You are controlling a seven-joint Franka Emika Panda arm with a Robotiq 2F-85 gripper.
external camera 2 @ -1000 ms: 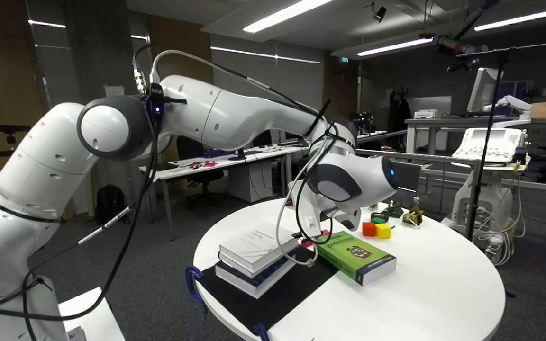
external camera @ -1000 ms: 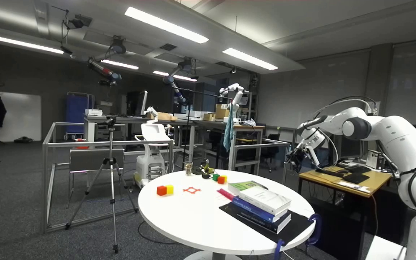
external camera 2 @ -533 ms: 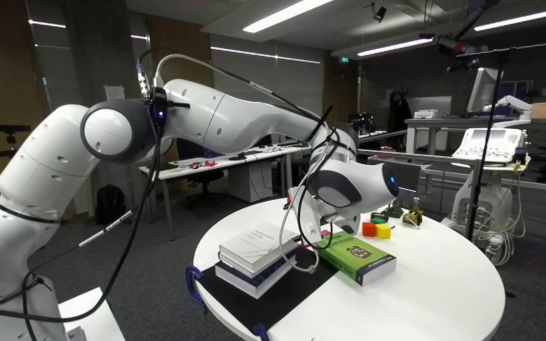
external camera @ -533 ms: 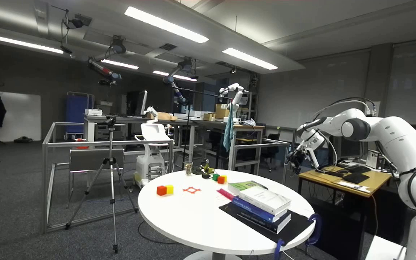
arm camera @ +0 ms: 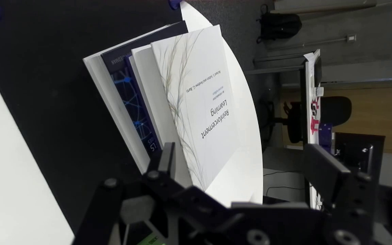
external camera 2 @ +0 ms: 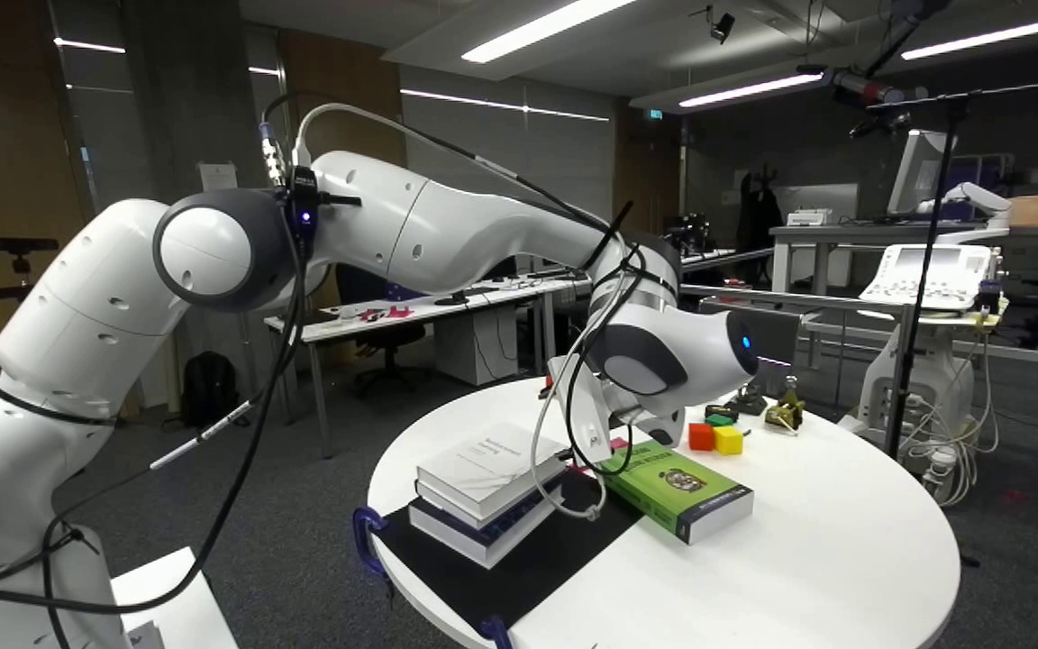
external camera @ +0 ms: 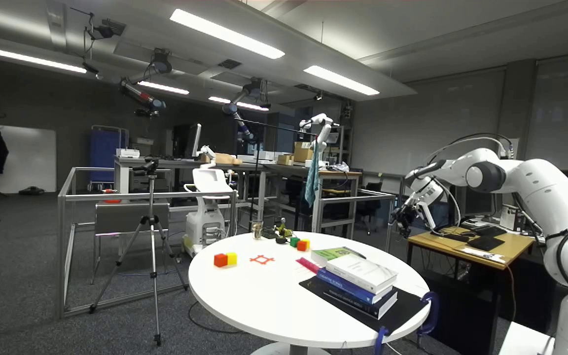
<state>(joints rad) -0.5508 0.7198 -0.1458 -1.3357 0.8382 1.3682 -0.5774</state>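
Gripper (arm camera: 247, 159) spread apart, I see the white book (arm camera: 197, 105) lying long down my wrist view, title end toward me.

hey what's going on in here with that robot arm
The robot arm has its gripper open and facing a stack of three books, with nothing in its grasp. The white book tops the stack, which rests on a black mat on a round white table. A green book lies near the stack.

The bent arm (external camera 2: 384, 216) holds its fingers (arm camera: 325, 172) spread wide apart.
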